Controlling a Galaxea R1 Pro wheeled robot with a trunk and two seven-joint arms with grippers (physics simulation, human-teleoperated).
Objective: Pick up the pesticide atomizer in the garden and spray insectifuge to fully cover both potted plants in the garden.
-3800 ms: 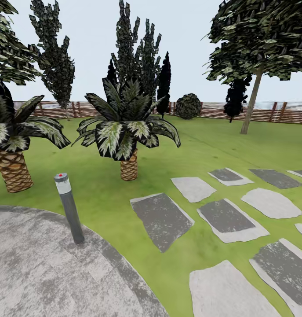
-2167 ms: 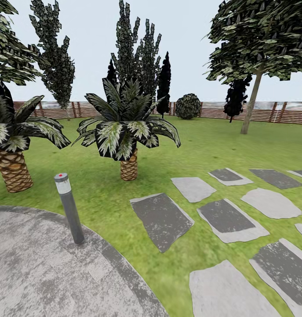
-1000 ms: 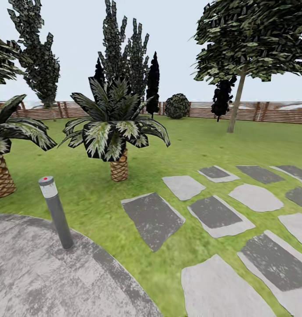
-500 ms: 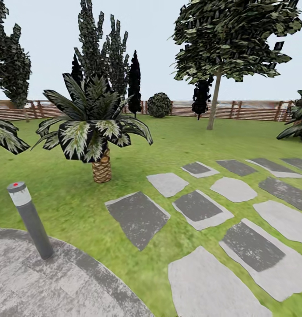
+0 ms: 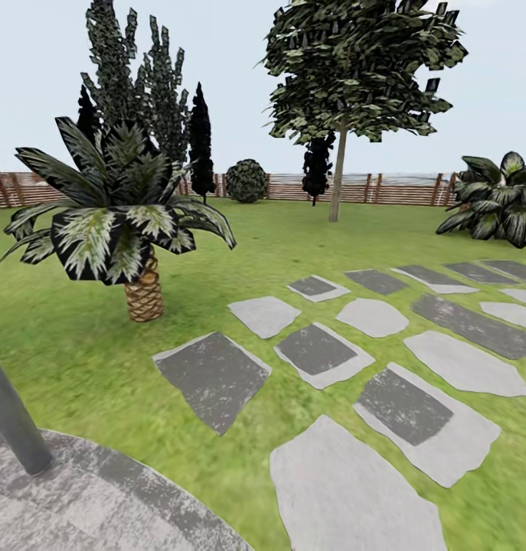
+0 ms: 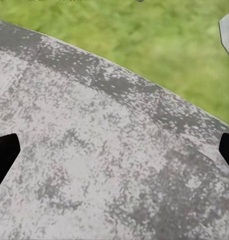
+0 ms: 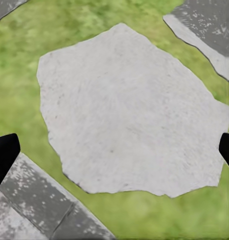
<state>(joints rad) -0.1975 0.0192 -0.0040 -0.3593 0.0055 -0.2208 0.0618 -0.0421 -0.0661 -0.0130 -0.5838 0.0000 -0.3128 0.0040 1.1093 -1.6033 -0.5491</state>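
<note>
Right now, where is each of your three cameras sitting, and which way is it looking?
Head view: on the head, looking forward and slightly down over the lawn, stepping stones, a palm, a tree and the fence.
Left wrist view: near the left gripper, looking down at the patio; two dark fingertips show at the edges.
Right wrist view: near the right gripper, looking down at a pale stone; dark fingertips show too.
Shared: head and left wrist views both show the patio's curved edge.

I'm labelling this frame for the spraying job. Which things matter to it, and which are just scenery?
Job: lawn; broad-leaved plant by the fence, possibly a potted plant to spray.
Scenery: palm; bollard lamp; stepping stones; round patio; tree.
</note>
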